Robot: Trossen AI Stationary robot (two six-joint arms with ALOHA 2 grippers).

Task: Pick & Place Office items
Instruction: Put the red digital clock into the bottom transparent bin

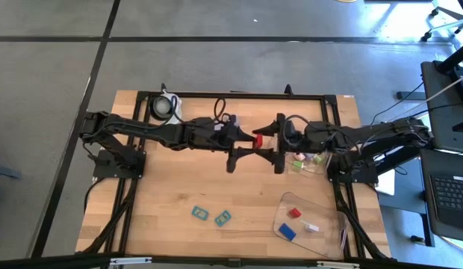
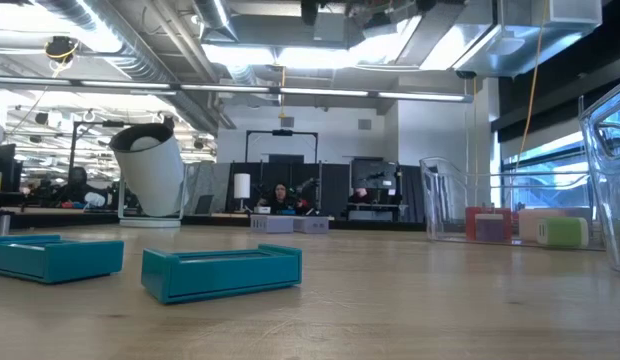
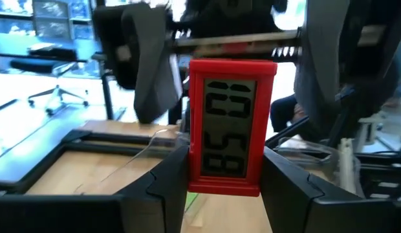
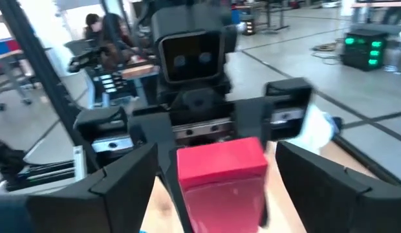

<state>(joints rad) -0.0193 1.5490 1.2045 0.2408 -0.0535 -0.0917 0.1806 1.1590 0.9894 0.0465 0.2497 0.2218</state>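
Note:
A red block with a grey digit display (image 3: pixel 230 123) hangs in the air over the table's middle (image 1: pixel 256 140), between the two arms. My left gripper (image 3: pixel 223 184) is shut on it, reaching in from the table's left (image 1: pixel 241 143). My right gripper (image 4: pixel 220 188) faces it from the right (image 1: pixel 276 143). It is open, and its fingers (image 4: pixel 116 184) stand wide on either side of the block without touching. Two teal clips (image 1: pixel 199 212) (image 1: pixel 222 217) lie flat on the wood, and more coloured pieces sit in two clear trays. My left gripper pinches the red block between its two fingers (image 3: pixel 163 184), which press on the block's two opposite side edges at the end nearest the wrist (image 3: pixel 223 188). The fingers come level from the table's left. The block is lifted clear and sticks out past the fingertips toward the right gripper.
A clear tray (image 1: pixel 315 166) under the right arm holds green, pink and lavender pieces (image 2: pixel 565 231). A second clear tray (image 1: pixel 328 211) near the right front corner holds red, blue and white pieces. A white roll (image 1: pixel 166 106) stands at the far left. People sit beyond the table.

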